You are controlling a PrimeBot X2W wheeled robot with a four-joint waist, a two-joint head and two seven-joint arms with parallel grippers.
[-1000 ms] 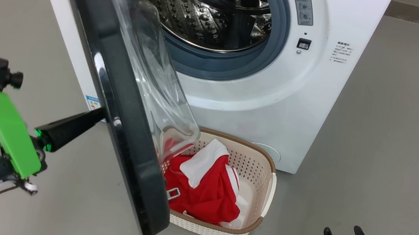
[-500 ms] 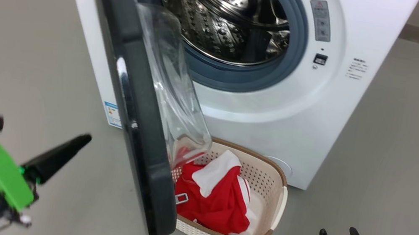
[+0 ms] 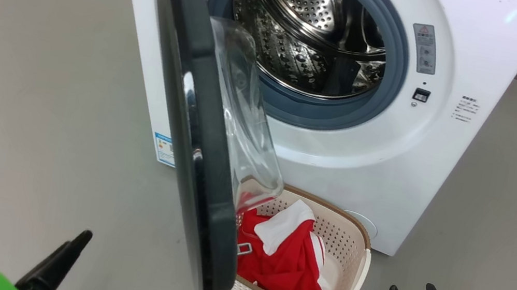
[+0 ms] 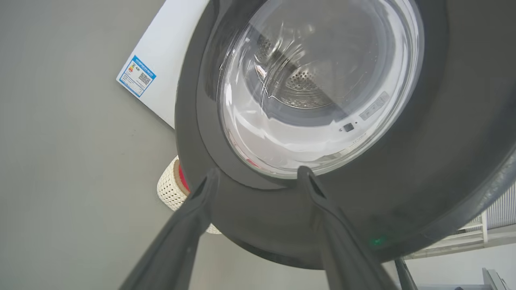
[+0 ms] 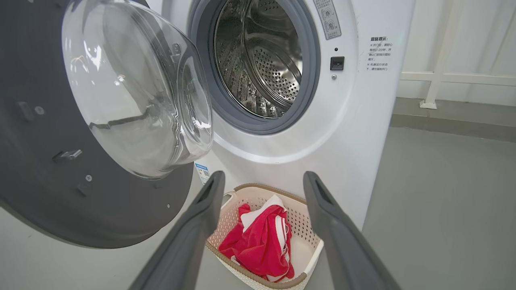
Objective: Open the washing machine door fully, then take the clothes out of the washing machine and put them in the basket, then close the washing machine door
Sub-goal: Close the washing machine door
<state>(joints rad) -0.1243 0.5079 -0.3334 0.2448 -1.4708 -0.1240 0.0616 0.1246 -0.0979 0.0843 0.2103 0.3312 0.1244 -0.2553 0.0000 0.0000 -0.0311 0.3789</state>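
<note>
The washing machine door (image 3: 199, 182) is hanging half-open; we are planning a steady push on its black ring with the left gripper (image 4: 259, 172), jaws spread empty like the right gripper's (image 3: 411, 289).

Close up on door (image 4: 423, 161): black ring around bulging glass (image 4: 363, 60), drum (image 4: 300, 82) dim through it. Wide-spread left gripper (image 4: 259, 172) before the ring's lower part. Past the door's left edge: white washer (image 4: 177, 60) with blue label (image 4: 136, 75), basket (image 4: 169, 193) corner, sliver of red clothes (image 4: 182, 179), grey floor (image 4: 72, 161).
</note>
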